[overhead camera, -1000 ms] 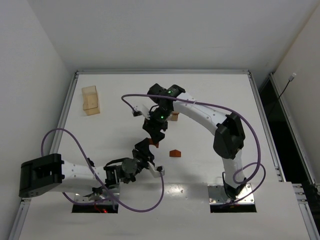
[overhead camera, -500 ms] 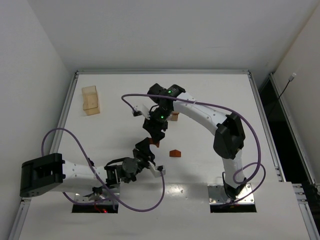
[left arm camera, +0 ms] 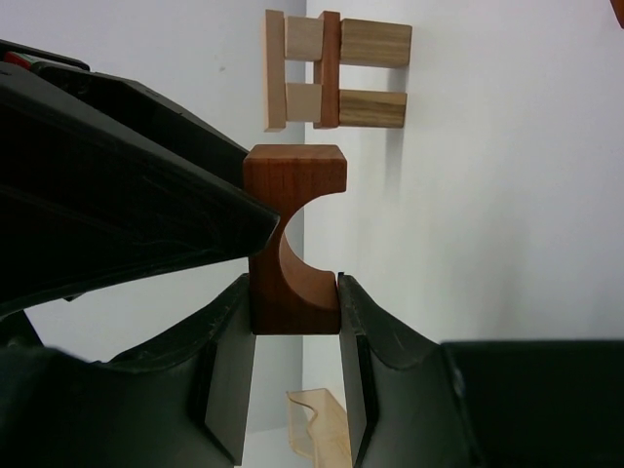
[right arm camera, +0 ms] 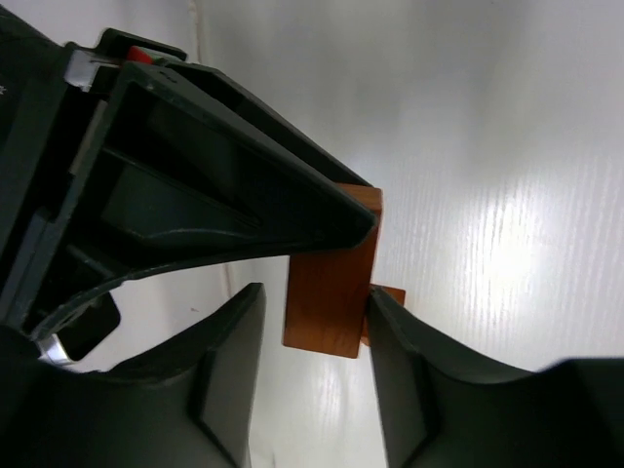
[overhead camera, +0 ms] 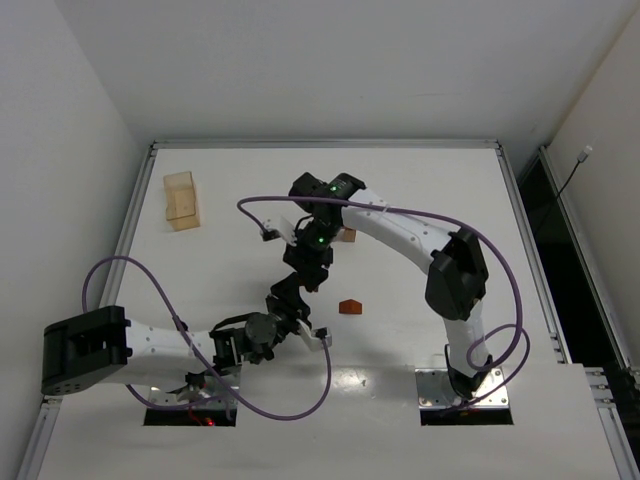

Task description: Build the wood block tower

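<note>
My left gripper is shut on a reddish-brown arch block, held by its lower end between the two fingers. My right gripper is open and straddles the same arch. Its left finger stands apart from the block and its right finger is at the block's edge. The wood block tower, a short stack of pale and reddish bars and cubes, stands further back on the table. In the top view it is mostly hidden by the right arm. A reddish wedge lies on the table right of the grippers.
A larger pale tan wooden box stands at the far left of the white table. Purple cables loop from both arms over the near table. The table has a raised rim and white walls around it.
The right gripper has barely moved and is still at the arch held by the left gripper, so the two grippers still meet at the block. The left gripper has barely moved.
</note>
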{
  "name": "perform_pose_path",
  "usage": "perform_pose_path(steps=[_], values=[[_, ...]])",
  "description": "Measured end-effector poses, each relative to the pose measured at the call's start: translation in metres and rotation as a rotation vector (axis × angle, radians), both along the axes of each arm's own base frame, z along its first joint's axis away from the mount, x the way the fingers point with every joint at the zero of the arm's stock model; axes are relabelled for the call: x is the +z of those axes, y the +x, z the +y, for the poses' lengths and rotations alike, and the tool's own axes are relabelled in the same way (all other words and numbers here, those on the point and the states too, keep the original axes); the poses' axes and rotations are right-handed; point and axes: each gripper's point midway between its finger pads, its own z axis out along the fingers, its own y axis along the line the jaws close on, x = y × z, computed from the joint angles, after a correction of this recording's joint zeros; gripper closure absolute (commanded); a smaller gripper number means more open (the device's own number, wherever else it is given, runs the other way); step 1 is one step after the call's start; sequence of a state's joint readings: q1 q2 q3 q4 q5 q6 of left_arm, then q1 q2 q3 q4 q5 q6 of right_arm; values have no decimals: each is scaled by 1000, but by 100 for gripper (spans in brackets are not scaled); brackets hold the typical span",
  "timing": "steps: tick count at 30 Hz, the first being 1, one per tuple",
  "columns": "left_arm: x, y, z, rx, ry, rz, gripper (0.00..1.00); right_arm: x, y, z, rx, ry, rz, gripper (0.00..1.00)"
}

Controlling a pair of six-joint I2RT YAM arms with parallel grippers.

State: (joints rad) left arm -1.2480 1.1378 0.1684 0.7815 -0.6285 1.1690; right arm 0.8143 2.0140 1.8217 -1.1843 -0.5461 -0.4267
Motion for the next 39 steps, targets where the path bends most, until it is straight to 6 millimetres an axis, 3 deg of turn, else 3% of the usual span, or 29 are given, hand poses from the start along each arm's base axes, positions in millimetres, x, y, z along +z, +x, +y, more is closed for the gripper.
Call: perform_pose_path(steps=[3, 6, 9, 11, 12, 13, 15, 16, 19, 20, 28, 33, 39], values=[[1, 0, -1, -2, -2, 0, 100, -1, 3, -1, 0, -6, -14, 69], [0, 0, -1, -4, -2, 0, 100, -2, 5, -2, 2, -8, -25, 87], [0, 0, -1, -5, -2, 0, 100, -2, 5, -2, 2, -8, -25, 99], [0, 0, -1, -4, -2, 1, 97, -2, 5, -2, 3, -9, -26, 100], [0, 0, -1, -4, -2, 3, 90, -2, 5, -2, 5, -9, -27, 100], [0, 0, -1, -3, 0, 5, 73, -3, 5, -2, 5, -9, -26, 100], [-1, 0, -2, 1, 2, 13, 49, -4, 5, -2, 7, -13, -25, 100], [-1, 1, -1, 7, 0, 18, 30, -5, 5, -2, 10, -15, -21, 100], [6, 4, -3, 37, -48, 41, 6, -8, 4, -3, 13, -24, -16, 100], [9, 6, -3, 49, -64, 45, 2, -8, 4, -3, 14, -26, -18, 100], [24, 22, 12, 226, -277, 223, 0, -16, 15, -28, -33, -65, -33, 100], [46, 9, 23, 210, -441, 353, 0, -4, 63, -66, -159, -87, -122, 100], [17, -11, 29, 209, -426, 544, 0, 28, 141, -97, -273, -52, -335, 100]])
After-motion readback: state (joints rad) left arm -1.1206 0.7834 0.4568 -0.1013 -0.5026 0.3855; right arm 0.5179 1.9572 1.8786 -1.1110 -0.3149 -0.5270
